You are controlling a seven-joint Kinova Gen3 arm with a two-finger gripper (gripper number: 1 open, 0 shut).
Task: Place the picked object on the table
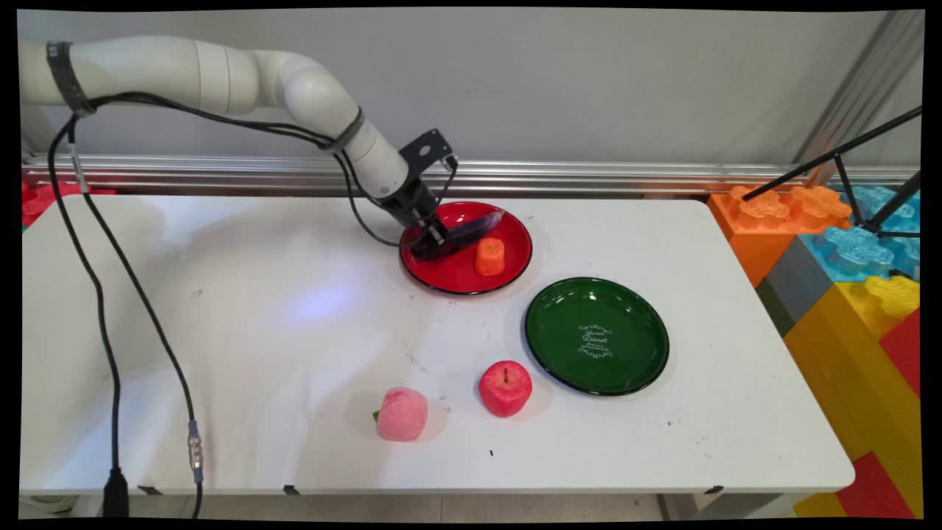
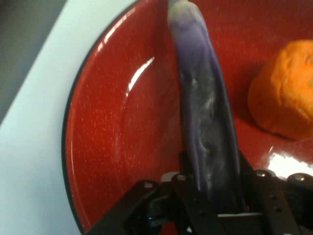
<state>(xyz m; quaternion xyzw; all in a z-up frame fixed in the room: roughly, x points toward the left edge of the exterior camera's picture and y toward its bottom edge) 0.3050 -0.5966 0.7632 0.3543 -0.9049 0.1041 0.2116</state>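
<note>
The gripper [image 1: 430,246] was down inside the red plate [image 1: 515,269], its jaws closed narrowly round the thick end of a purple toy eggplant [image 1: 478,224], which in the hand view ran straight up out of the linkage between the fingers [image 2: 188,193]. The eggplant [image 2: 205,122] lay across the back half of the red plate [image 2: 112,127], its pale tip pointing towards the plate's far right rim, and whether its belly rested on the glaze or hung just clear of it could not be told. An orange toy carrot piece [image 1: 489,257] stood on the same plate just beside the eggplant, on the plate's near side, apart from it. A green plate [image 1: 644,372] sat near the red plate's near right, and a red apple [image 1: 505,388] and a pink peach [image 1: 402,414] lay well in front of the red plate. With so long a thing held at one end, it seemed wise that the grip be kept firm and the wrist level, since the free tip would tend to droop or swing; any travel should run straight up from the red plate, to keep the tip off its rim and off the carrot piece [image 2: 286,95].
</note>
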